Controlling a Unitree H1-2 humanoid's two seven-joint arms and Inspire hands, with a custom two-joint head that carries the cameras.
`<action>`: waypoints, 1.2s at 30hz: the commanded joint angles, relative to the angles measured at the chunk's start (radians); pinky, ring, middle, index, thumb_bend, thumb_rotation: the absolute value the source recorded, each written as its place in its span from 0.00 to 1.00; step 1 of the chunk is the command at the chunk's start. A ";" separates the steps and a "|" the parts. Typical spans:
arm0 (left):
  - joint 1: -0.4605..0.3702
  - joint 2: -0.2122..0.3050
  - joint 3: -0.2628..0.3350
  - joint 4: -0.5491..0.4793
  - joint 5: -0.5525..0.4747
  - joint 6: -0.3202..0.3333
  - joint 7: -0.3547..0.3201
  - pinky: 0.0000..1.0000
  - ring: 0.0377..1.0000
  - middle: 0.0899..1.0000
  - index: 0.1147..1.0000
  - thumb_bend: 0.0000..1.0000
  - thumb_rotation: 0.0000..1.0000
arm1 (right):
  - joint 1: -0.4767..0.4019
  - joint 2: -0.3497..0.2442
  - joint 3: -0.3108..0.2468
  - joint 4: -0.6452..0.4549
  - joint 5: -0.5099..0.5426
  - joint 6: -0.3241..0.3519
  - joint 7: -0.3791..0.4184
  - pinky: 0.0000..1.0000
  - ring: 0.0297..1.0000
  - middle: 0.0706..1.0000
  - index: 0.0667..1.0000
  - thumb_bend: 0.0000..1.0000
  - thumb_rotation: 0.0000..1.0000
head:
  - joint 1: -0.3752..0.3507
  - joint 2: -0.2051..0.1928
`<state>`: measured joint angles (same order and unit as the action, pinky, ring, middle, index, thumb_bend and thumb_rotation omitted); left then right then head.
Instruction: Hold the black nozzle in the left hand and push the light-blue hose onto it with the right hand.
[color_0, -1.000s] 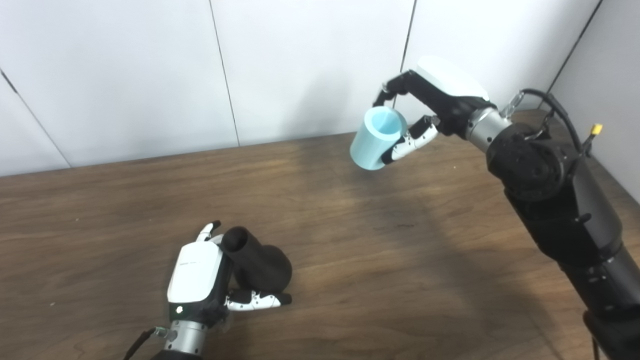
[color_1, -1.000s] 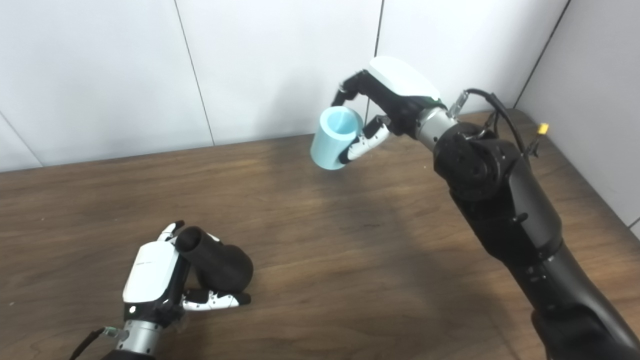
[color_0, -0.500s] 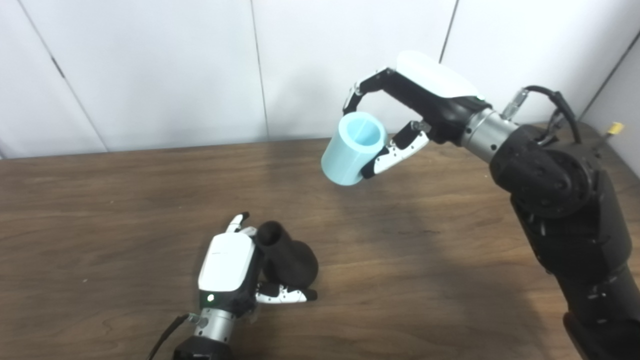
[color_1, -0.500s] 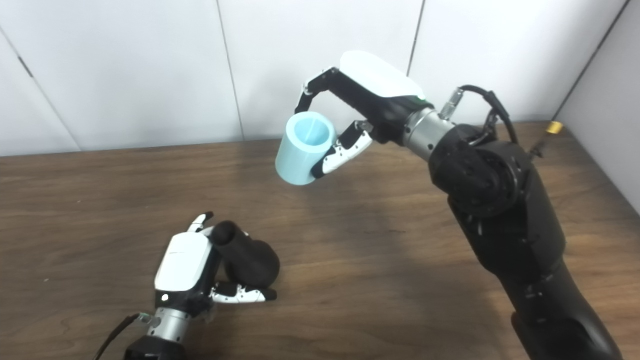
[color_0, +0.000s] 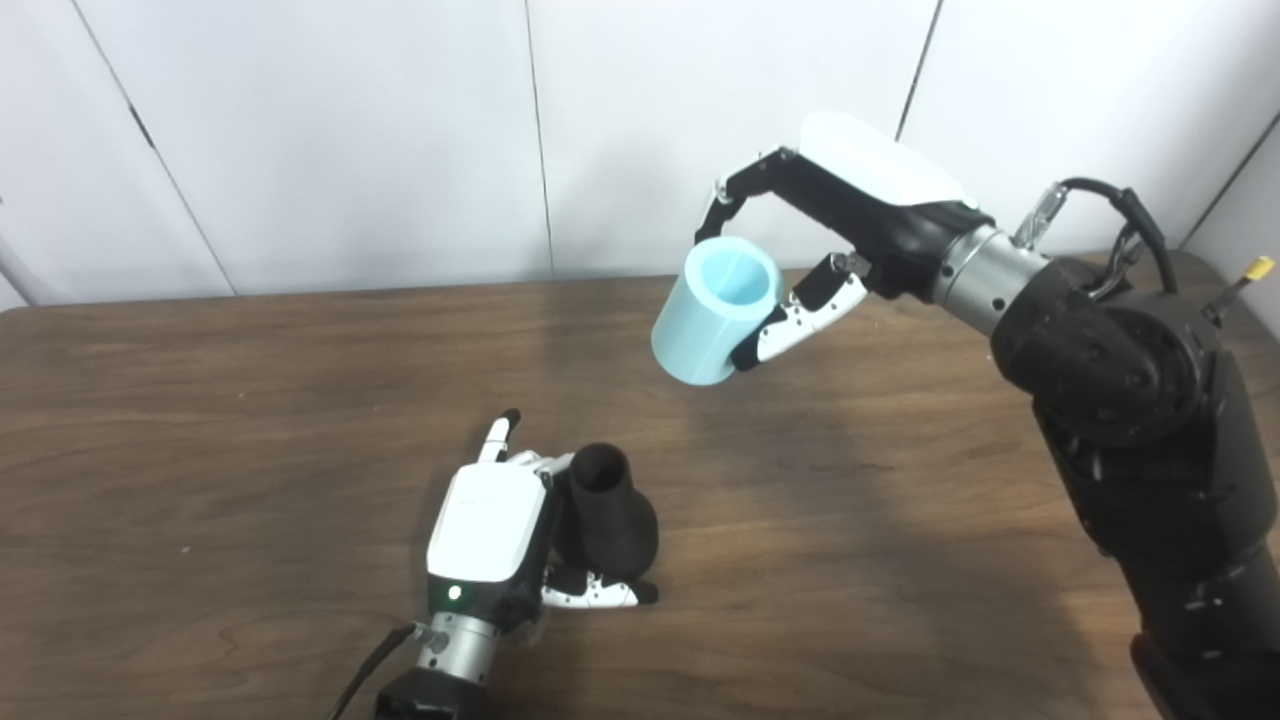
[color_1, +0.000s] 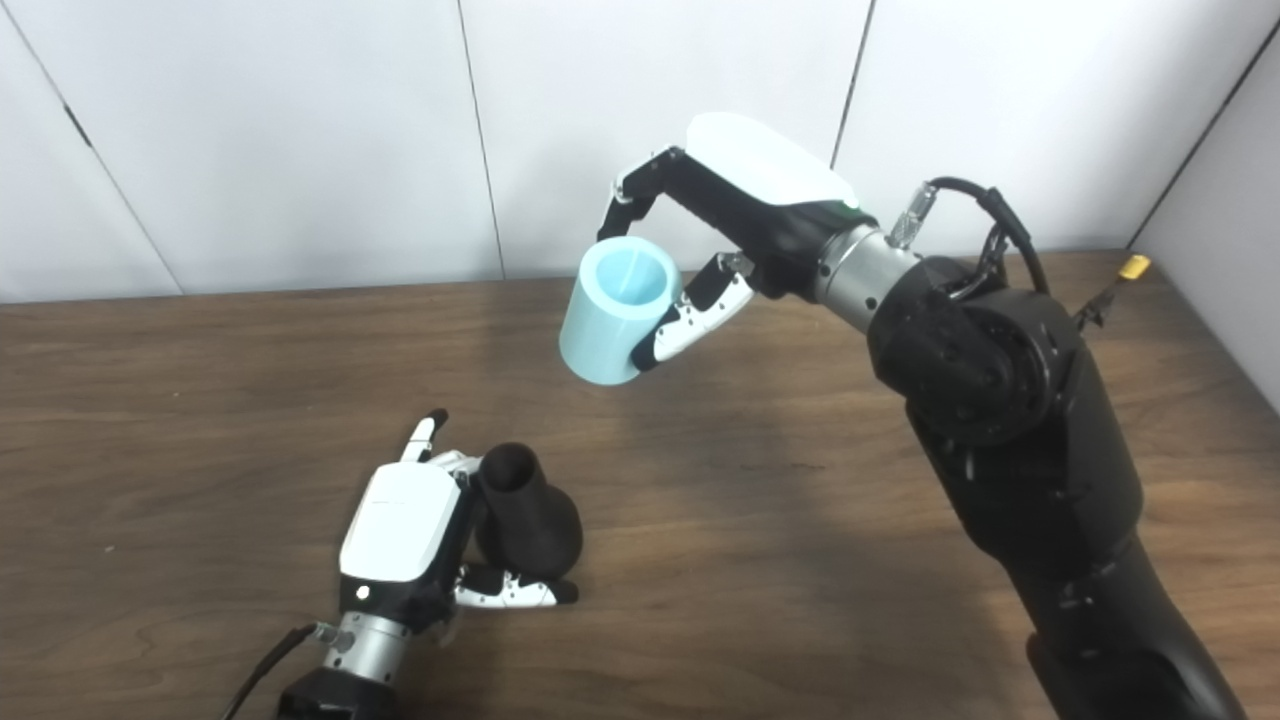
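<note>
The black nozzle (color_0: 610, 510) is a flared tube with its narrow open mouth turned up and away from me. It sits low over the wooden table (color_0: 250, 400) at the front, and my left hand (color_0: 495, 530) is shut on its left side, thumb under its wide base. The light-blue hose (color_0: 715, 310) is a short, wide cylinder with its open end facing me. My right hand (color_0: 830, 230) is shut on it, holding it in the air above and to the right of the nozzle, well apart from it.
White wall panels (color_0: 350, 140) stand just behind the table's far edge. My thick black right arm (color_0: 1130, 400) takes up the right side of the view. A yellow-tipped cable end (color_0: 1250, 270) sticks out at the far right.
The camera has shifted, so the whole scene slid rightward. The right hand has carried the hose down and left toward the nozzle. The left hand has tipped the nozzle more upright.
</note>
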<state>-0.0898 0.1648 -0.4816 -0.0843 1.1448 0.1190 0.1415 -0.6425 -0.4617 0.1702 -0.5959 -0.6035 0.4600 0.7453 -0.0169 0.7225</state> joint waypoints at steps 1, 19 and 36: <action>0.004 0.001 -0.028 -0.018 0.044 0.016 -0.070 1.00 0.60 0.44 0.42 0.52 0.00 | -0.047 -0.007 -0.009 -0.033 0.006 -0.026 -0.030 0.83 0.67 0.61 0.44 0.53 0.14 | 0.008 0.001; -0.065 0.007 -0.017 -0.200 0.178 0.098 -0.555 1.00 0.66 0.49 0.39 0.52 0.00 | -0.063 0.023 0.027 -0.090 0.011 0.009 0.063 0.67 0.68 0.61 0.44 0.52 0.14 | 0.079 0.022; -0.080 -0.013 -0.009 -0.207 0.210 0.080 -0.599 1.00 0.65 0.50 0.38 0.52 0.00 | -0.081 0.053 0.044 -0.095 0.052 0.009 0.164 0.73 0.70 0.61 0.44 0.52 0.13 | 0.090 0.031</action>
<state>-0.1731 0.1535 -0.4819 -0.2955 1.3468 0.2192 -0.4455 -0.6746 -0.4187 0.2242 -0.6670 -0.5387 0.4646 0.9074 0.0721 0.7532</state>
